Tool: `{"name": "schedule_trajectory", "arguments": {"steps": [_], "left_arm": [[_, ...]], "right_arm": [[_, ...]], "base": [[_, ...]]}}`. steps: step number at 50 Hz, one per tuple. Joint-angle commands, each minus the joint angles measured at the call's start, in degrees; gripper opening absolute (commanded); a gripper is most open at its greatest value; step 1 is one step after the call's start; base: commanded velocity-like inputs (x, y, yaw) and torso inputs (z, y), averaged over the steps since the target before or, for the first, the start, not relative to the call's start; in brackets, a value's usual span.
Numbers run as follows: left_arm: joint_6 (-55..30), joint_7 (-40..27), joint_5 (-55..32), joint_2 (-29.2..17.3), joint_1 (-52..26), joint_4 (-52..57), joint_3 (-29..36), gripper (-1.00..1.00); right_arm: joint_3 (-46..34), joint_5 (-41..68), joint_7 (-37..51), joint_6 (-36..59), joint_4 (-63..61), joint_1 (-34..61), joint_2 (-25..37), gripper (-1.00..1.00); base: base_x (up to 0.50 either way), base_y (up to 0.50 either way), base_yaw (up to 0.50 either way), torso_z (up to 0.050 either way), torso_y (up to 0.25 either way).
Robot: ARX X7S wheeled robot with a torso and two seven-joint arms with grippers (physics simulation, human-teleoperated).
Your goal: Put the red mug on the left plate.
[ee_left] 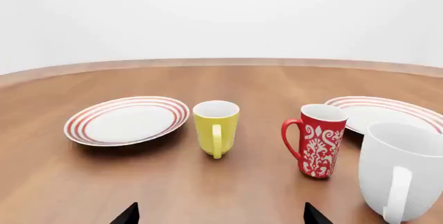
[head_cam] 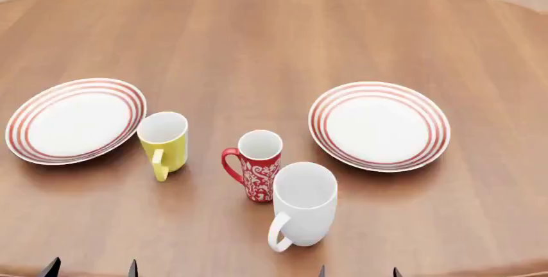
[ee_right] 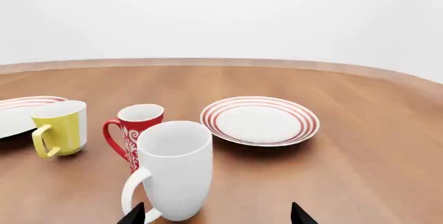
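Note:
The red mug with a white floral pattern stands upright on the table's middle front, handle to the left. It also shows in the left wrist view and the right wrist view. The left plate, white with red rings, lies at the far left, also in the left wrist view. My left gripper is open and empty at the front edge, well short of the mug. My right gripper is open and empty, just in front of the white mug.
A yellow mug stands between the left plate and the red mug. A larger white mug stands right in front of the red mug. A second ringed plate lies at the right. The wooden table stretches back.

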Motion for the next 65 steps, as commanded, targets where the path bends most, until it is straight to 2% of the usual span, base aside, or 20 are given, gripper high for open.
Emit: {"name": "schedule_trajectory", "arguments": {"steps": [1,15,43,65], "left_arm": [[0.2,-1.0,-0.7,-0.9,0.0,0.0,1.2,1.00],[1.6,-3.5,-1.9,-3.1,-0.3,-0.1,4.1,1.00],[1.4,-5.6,-3.1,-5.3,0.1,0.5,7.4,1.00],[1.6,-7.0,-3.6,-6.6,-0.3,-0.2,9.4,1.00]], "right_arm": [[-1.0,1.4,0.9,-0.2,0.0,0.2,0.8,1.00],[-4.1,3.8,2.9,-2.0,0.2,0.3,3.1,1.00],[-7.3,4.7,5.0,-2.7,-0.6,-0.2,5.5,1.00],[-9.2,5.4,5.9,-3.9,-0.3,-0.1,6.9,1.00]], "base": [[0.00,0.00,0.00,0.000,0.000],[0.00,0.01,0.00,0.000,0.000],[0.01,0.24,0.00,0.000,0.000],[0.22,0.30,0.00,0.000,0.000]]}}
